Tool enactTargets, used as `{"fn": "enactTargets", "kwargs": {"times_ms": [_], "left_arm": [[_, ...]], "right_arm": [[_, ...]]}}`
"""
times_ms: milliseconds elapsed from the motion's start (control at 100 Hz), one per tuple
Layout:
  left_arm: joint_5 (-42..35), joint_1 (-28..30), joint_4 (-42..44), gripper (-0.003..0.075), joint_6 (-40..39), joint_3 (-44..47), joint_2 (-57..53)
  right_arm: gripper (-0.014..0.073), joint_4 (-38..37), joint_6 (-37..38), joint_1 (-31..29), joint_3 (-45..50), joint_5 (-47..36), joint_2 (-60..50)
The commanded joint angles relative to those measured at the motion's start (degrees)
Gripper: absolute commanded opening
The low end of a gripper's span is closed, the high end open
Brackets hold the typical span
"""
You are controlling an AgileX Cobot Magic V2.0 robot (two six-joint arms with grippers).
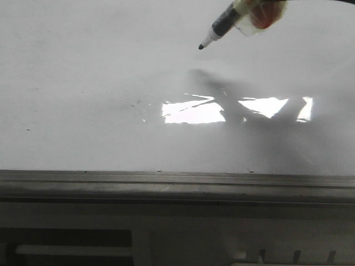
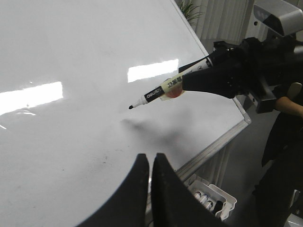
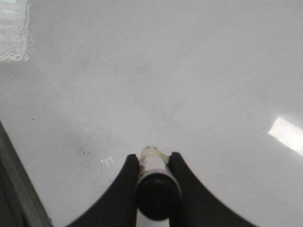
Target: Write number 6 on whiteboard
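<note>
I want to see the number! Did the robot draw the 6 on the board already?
No, the whiteboard shows only glare and faint specks, and the marker in the right gripper hangs above it, its shadow lying apart from the tip.

- Bright rectangular patches of ceiling light (image 1: 194,112) are reflecting in glossy streaks, showing up in both the front and left wrist views.
- A green potted plant (image 2: 191,9) is standing at the far end of the room, next to pale vertical curtains (image 2: 222,19).
- A grey floor (image 2: 246,161) is showing in the left wrist view.
- A white tray (image 2: 213,196) is sitting low down, holding several dark-capped pens.
- A person in dark clothing (image 2: 284,142) is standing at the edge of the left wrist view, a bare forearm showing.
- A pale cabinet front with dark slots (image 1: 166,244) is running along the bottom of the front view.
</note>
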Motion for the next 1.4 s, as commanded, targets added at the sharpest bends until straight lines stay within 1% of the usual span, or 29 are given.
{"fn": "enactTargets", "kwargs": {"times_ms": [0,280,370,440,590,730,800,880,990,1110,1210,1320,1390], "left_arm": [[-3.9,-0.5,-0.9,-0.0019,-0.6,-1.5,0.4],[-3.9,-0.5,-1.2,-0.0019,-0.6,-1.5,0.4],[-3.9,-0.5,-1.4,-0.0019,-0.6,-1.5,0.4],[-3.9,-0.5,-1.4,-0.0019,-0.6,-1.5,0.4],[-3.9,-0.5,-1.4,-0.0019,-0.6,-1.5,0.4],[-3.9,-0.5,-1.4,-0.0019,-0.6,-1.5,0.4],[-3.9,-0.5,-1.4,-0.0019,-0.6,-1.5,0.4],[-3.9,-0.5,-1.4,-0.0019,-0.6,-1.5,0.4],[-3.8,-0.5,-1.4,-0.0019,-0.6,-1.5,0.4],[-3.8,-0.5,-1.4,-0.0019,-0.6,-1.5,0.4],[-3.8,-0.5,-1.4,-0.0019,-0.6,-1.5,0.4],[-3.9,-0.5,-1.4,-0.0019,-0.6,-1.5,0.4],[-3.9,-0.5,-1.4,-0.0019,-0.6,-1.5,0.4]], "right_arm": [[-0.0045,-0.2,-1.4,-0.4,-1.7,-5.9,1.2],[-0.0044,1.1,-1.5,-0.4,-1.7,-5.9,5.9],[-0.0044,1.1,-1.5,-0.4,-1.7,-4.6,7.0],[-0.0044,1.1,-1.5,-0.3,-1.7,-1.4,7.3],[-0.0044,1.1,-1.5,-0.3,-1.7,9.3,7.1],[-0.0044,1.1,-1.5,-0.3,-1.7,17.5,7.1],[-0.0044,1.1,-1.5,-0.4,-1.7,19.3,7.1],[-0.0044,1.1,-1.5,-0.5,-1.7,19.0,6.0],[-0.0044,1.1,-1.5,-2.9,-1.7,19.4,3.8],[-0.0044,1.1,-1.5,-9.0,-1.7,21.8,1.5],[-0.0044,1.1,-1.5,-12.8,-2.4,21.8,0.2],[-0.0044,1.1,-1.5,-13.5,-4.6,21.5,0.4],[-0.0044,1.1,-1.5,-12.7,-6.2,21.6,1.5]]}}
